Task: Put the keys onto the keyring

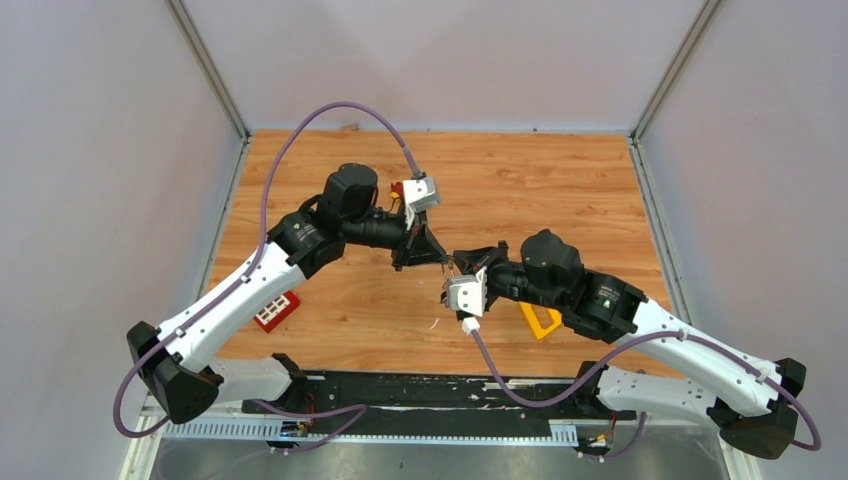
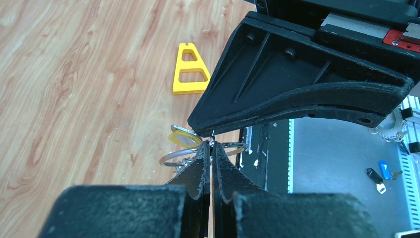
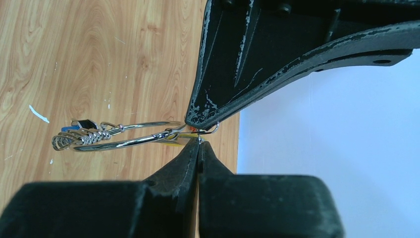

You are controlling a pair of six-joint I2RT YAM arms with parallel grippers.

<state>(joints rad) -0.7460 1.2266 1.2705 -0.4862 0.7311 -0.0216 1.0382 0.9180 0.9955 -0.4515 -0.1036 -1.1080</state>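
Keyring [image 3: 124, 134]: logged aloft over tabletop [image 1: 560, 180], pinched in clenched left hand [image 2: 211, 148]; clenched right hand [image 3: 199, 144] tip to tip against it, hold unclear. Yellow-tagged key [image 2: 184, 138] seen at ring, beside fingertips.

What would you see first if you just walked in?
The left gripper and the right gripper meet tip to tip above the middle of the wooden table, both pinched shut on the thin silver wire keyring. A yellow plastic triangle lies flat on the wood by the right arm.
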